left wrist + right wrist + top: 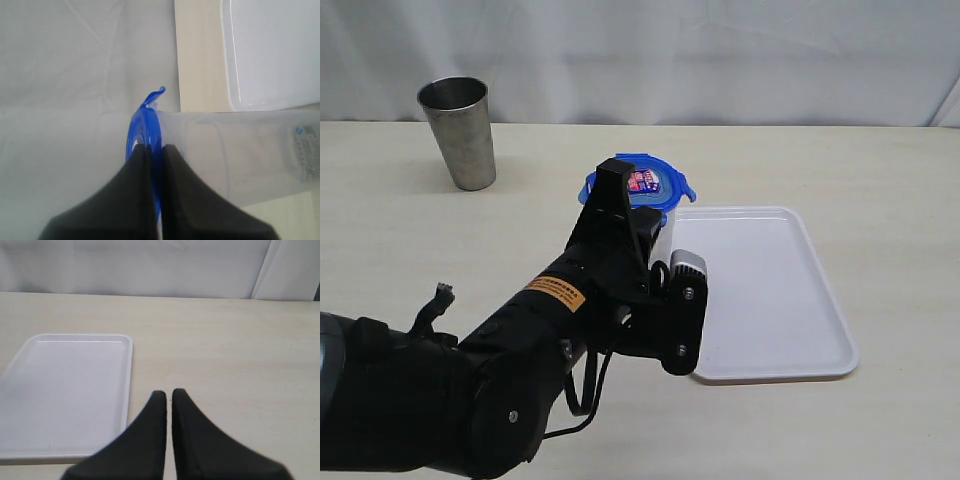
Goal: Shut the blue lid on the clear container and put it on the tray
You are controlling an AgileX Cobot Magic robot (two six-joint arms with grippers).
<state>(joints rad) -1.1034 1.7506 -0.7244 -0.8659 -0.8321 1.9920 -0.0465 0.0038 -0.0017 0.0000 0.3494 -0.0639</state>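
So, my left gripper (152,147) is pinched tight on the rim of the blue lid (642,183), which sits atop the clear container (225,160) at the far-left corner of the tray (770,290). The tray's flat floor lies open to the right. My right gripper (168,392) is closed on nothing, over the table (880,170) beside the tray.

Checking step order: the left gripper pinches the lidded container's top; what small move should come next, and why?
Probably open the left gripper and let go of the lid. The left gripper is shut on the blue lid at its edge, the lid sits on the clear container, and the container appears to be beside the tray, not on it.
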